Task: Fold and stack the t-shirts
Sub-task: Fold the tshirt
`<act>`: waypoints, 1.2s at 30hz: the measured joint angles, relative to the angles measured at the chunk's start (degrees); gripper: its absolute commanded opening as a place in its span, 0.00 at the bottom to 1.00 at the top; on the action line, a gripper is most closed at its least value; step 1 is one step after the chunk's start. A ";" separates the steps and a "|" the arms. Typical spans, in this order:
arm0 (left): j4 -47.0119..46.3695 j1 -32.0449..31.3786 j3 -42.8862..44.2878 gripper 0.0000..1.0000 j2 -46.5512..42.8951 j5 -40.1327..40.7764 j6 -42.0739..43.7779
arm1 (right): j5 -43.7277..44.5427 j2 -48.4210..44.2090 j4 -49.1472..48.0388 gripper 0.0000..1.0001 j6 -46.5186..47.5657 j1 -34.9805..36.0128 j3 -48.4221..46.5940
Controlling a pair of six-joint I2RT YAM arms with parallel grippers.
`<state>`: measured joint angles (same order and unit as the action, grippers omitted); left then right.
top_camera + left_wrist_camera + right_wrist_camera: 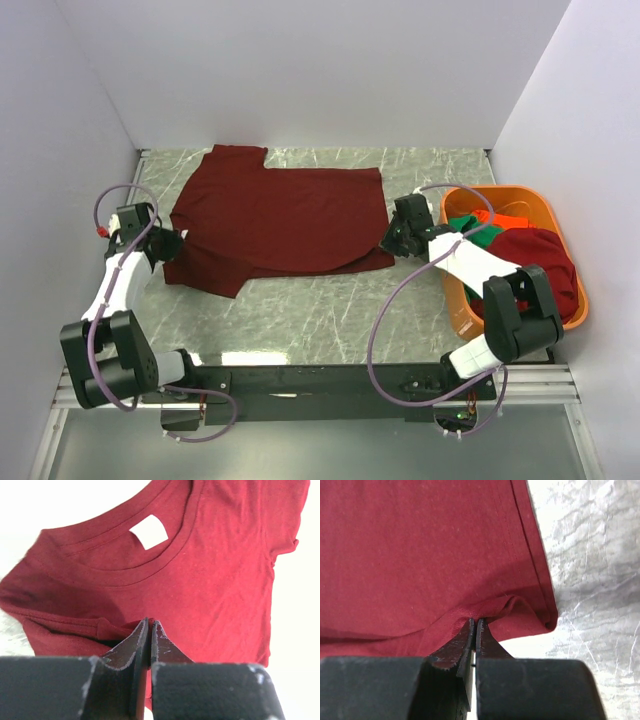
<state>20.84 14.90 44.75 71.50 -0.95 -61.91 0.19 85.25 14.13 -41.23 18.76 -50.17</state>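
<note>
Left gripper [150, 626] and right gripper [475, 623], both clenched on the near edge of the maroon t-shirt [280, 215], which lies spread on the table [300, 310]. One grips beside the collar and one at the hem corner, probably so the edge lifts evenly for a lengthwise fold. Bare marble lies between shirt and arm bases. Its far sleeve nears the table's back edge. At right, the basket [500, 190] holds the green t-shirt [468, 228], orange-red t-shirt [508, 216] and second maroon t-shirt [545, 262].

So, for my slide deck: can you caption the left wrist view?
Left tool shut on the maroon t-shirt below its white tag.
</note>
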 measured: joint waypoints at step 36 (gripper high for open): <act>-1.66 0.00 8.63 0.07 8.70 -3.67 2.32 | 1.73 3.85 -4.83 0.00 -0.07 -3.04 -0.46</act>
<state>19.18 14.90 53.39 80.20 -4.62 -59.59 1.91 89.10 9.30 -41.30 15.73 -50.63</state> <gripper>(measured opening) 0.084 0.016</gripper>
